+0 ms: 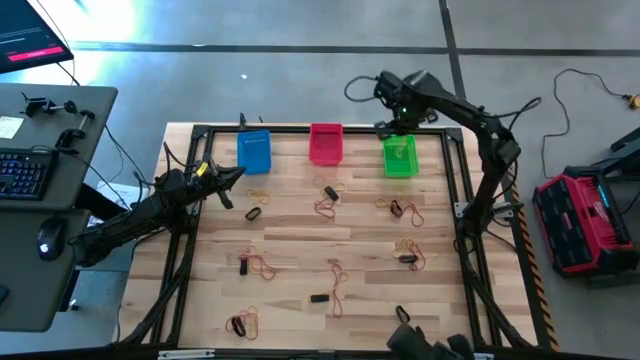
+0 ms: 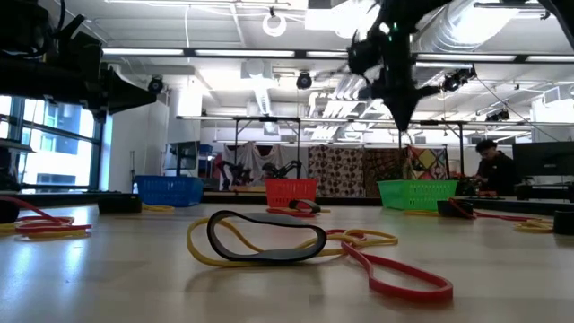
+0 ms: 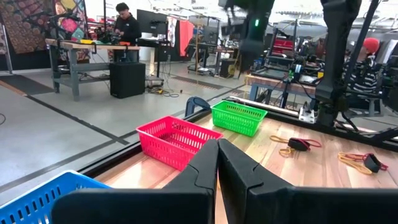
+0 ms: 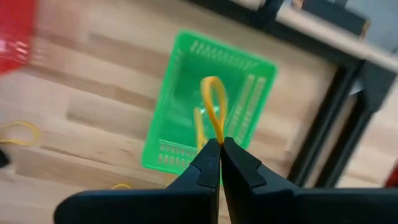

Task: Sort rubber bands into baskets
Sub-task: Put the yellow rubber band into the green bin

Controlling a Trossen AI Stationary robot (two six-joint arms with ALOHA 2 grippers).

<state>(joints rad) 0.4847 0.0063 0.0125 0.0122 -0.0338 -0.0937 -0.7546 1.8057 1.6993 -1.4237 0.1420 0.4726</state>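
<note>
Three mesh baskets stand in a row at the table's far edge: blue (image 1: 254,152), red (image 1: 326,143), green (image 1: 400,156). Rubber bands, red, yellow and black, lie in small clusters across the wood, such as one (image 1: 328,199) near the middle. My right gripper (image 4: 220,144) hangs above the green basket (image 4: 208,127), shut on a yellow band (image 4: 213,111); another yellow band (image 4: 198,124) lies inside the basket. My left gripper (image 3: 217,149) is shut and empty, raised at the table's left side near the blue basket (image 3: 37,199). My right gripper pinches the yellow band by one end (image 4: 218,135) between its two fingertips, coming from above and pointing down. The band is lifted clear and hangs as a narrow loop below the fingers, over the green basket's inside.
A black frame (image 1: 455,190) runs along the table's edges. A desk with keyboard (image 1: 22,172) and mouse stands left of the table, a red case (image 1: 580,222) on the floor to the right. A person works at a bench in the room beyond.
</note>
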